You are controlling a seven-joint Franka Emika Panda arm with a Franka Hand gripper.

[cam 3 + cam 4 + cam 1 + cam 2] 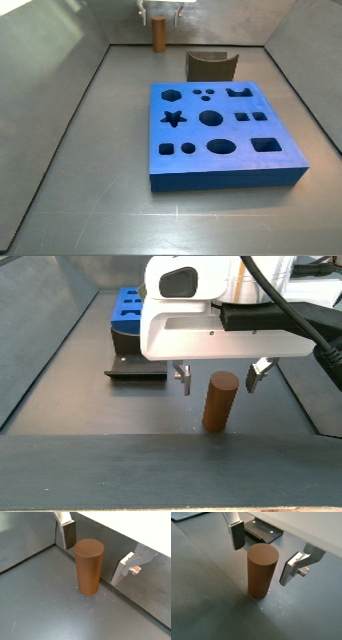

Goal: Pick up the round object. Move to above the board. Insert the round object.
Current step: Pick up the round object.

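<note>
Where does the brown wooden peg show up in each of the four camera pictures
Wrist view: peg upright on the floor, between the open gripper fingers.
Wrist view: peg mid-picture, between the fingers.
Side view: peg small at top, behind the blue board.
Side view: peg near the middle, under the gripper.
Shared landmark: the silver fingers flanking it.

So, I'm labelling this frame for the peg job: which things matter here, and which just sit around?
Job:
- round object, standing between the open fingers
- gripper, above it
- board

Lying about:
- dark notched block behind the board
- fixture
</note>
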